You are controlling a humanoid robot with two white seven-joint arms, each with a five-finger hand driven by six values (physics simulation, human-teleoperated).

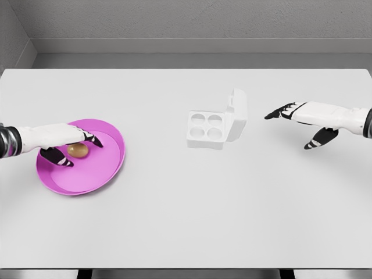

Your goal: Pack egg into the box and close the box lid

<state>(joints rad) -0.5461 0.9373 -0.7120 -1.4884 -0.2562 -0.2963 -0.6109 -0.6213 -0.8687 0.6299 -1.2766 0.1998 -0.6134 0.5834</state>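
Lying egg (77, 150), long axis left-right, pink bowl (107, 168)

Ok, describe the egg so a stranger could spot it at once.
Look to the left side of the white table, where a pink plate sits. The egg lies in it, between the fingers of the left hand. It is the only small brown rounded thing there.

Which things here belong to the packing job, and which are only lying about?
Job:
- small brown egg
- white four-cup egg box with open lid
- left hand, around the egg

Only lying about:
- round pink plastic plate, under the egg
- white table
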